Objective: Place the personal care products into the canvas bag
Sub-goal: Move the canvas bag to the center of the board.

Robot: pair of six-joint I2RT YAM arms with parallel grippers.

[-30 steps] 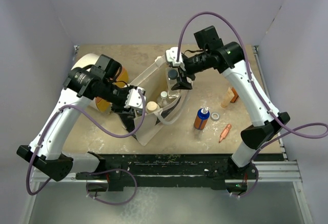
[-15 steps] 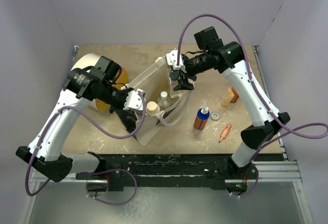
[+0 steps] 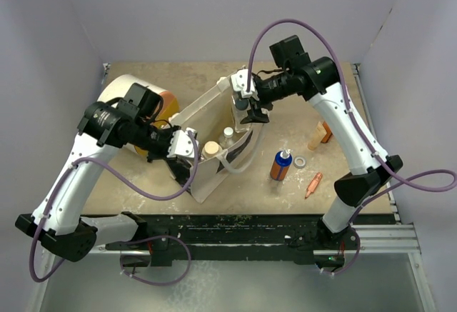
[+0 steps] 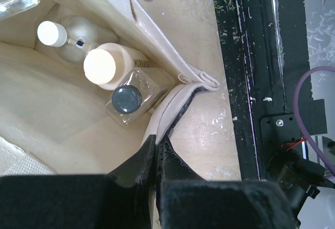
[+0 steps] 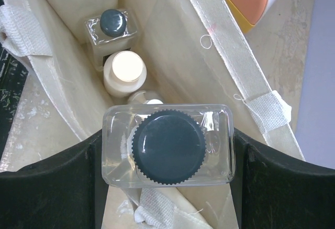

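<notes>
The cream canvas bag (image 3: pixel 214 165) stands open mid-table. My left gripper (image 4: pixel 157 139) is shut on the bag's near rim (image 4: pixel 180 90), pinching the cloth. Above the bag's mouth, my right gripper (image 5: pixel 167 153) is shut on a clear bottle with a black cap (image 5: pixel 167 145), held upright between the fingers. Inside the bag stand another clear black-capped bottle (image 4: pixel 127 99), a white bottle with a tan cap (image 4: pixel 100 66) and a small white-capped bottle (image 4: pixel 52 32). On the table to the right are an orange bottle with a blue top (image 3: pixel 280 164) and a beige tapered bottle (image 3: pixel 316 139).
A big white drum with an orange end (image 3: pixel 132 91) lies behind my left arm. A small orange tube (image 3: pixel 313 183) and a white ring (image 3: pixel 300 161) lie right of the bag. The table's black front rail (image 3: pixel 250 226) runs along the near edge.
My left gripper has closed on the bag's rim and its arm has drawn back to the left. The right gripper with its bottle has shifted slightly over the bag's mouth.
</notes>
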